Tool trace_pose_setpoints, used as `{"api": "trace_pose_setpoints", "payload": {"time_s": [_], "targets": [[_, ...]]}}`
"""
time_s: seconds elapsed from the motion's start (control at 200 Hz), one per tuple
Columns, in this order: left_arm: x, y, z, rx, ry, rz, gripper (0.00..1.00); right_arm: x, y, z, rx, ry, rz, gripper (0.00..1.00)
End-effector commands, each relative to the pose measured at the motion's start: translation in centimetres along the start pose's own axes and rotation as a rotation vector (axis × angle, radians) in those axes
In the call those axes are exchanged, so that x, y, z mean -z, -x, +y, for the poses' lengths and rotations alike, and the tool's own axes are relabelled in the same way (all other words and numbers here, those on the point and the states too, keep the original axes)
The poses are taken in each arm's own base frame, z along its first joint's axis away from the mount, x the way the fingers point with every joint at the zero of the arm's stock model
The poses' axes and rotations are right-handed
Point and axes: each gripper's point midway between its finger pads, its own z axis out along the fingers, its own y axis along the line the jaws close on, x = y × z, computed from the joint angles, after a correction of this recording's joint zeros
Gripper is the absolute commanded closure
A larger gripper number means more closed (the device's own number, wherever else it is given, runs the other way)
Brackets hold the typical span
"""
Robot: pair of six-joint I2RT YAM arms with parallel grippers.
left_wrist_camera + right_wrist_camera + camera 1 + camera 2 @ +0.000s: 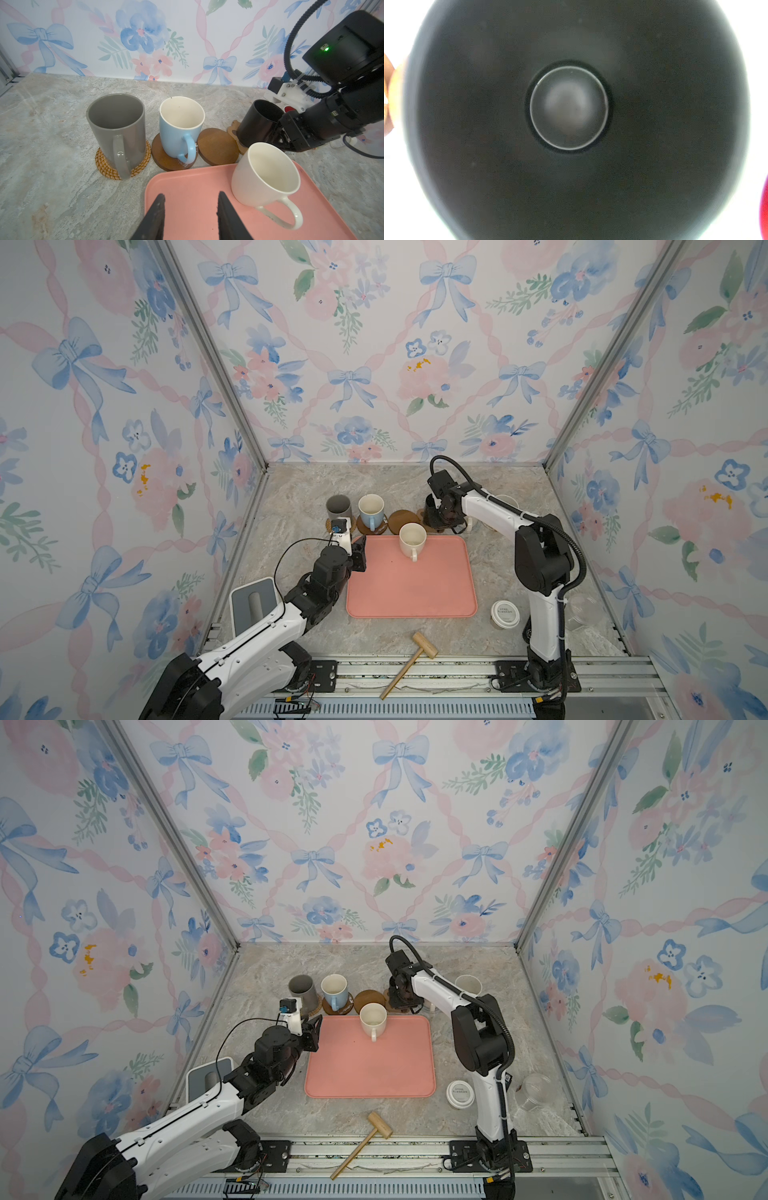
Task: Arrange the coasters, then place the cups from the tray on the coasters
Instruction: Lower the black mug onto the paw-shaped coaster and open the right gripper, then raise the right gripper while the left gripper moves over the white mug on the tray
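Left gripper point(190, 197) hangs part open, empty, over pink tray point(178, 207). Right gripper point(279, 133) touches tilted black mug point(254, 124); jaw gap cannot be told.

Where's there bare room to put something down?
Most of the pink tray, nearer than the cream mug, is bare; so is the tabletop between tray and mallet. Crowded: beyond the tray, from the grey mug to the black mug.

Six mugs point(412, 539), one of them barely showing, four visible coasters point(403, 519), one pink tray point(407, 589), one lidded paper cup point(505, 613), one wooden mallet point(424, 645) and one clear jar point(535, 1090).
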Motion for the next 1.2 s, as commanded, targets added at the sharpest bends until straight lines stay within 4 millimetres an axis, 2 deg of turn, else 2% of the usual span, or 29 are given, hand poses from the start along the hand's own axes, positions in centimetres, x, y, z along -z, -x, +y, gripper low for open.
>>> {"api": "trace_pose_setpoints", "payload": {"time_s": [0.0,0.24,0.43,0.725,0.895,0.985,0.995,1.015,1.195], "targets": [[0.2,0.7,-0.1,0.0,-0.011,-0.025,0.62,1.1,0.3,-0.1,-0.011,0.014,-0.03,0.65],[0.2,0.9,-0.3,0.004,-0.018,-0.028,0.62,2.1,0.1,-0.1,-0.02,0.025,-0.052,0.52],[0.1,0.8,-0.7,0.009,-0.038,-0.02,0.62,3.9,0.0,-0.4,-0.031,0.031,-0.084,0.48],[-0.5,1.2,-2.2,0.01,-0.082,-0.003,0.62,9.2,0.1,-0.6,-0.052,0.011,-0.226,0.46],[-0.4,1.9,-3.6,-0.007,-0.093,-0.01,0.63,12.2,0.4,0.3,-0.079,0.045,-0.335,0.45],[-0.2,2.1,-4.8,-0.034,-0.1,-0.004,0.63,12.9,0.7,1.1,-0.087,0.056,-0.37,0.44],[-0.1,2.1,-5.0,-0.038,-0.101,-0.003,0.63,13.8,0.9,1.1,-0.092,0.066,-0.392,0.44],[-0.1,2.1,-5.2,-0.043,-0.102,-0.002,0.63,14.4,1.1,1.3,-0.098,0.073,-0.41,0.44],[-0.1,1.7,-7.4,-0.091,-0.107,0.039,0.65,17.1,2.0,3.0,-0.154,0.158,-0.53,0.44]]}}
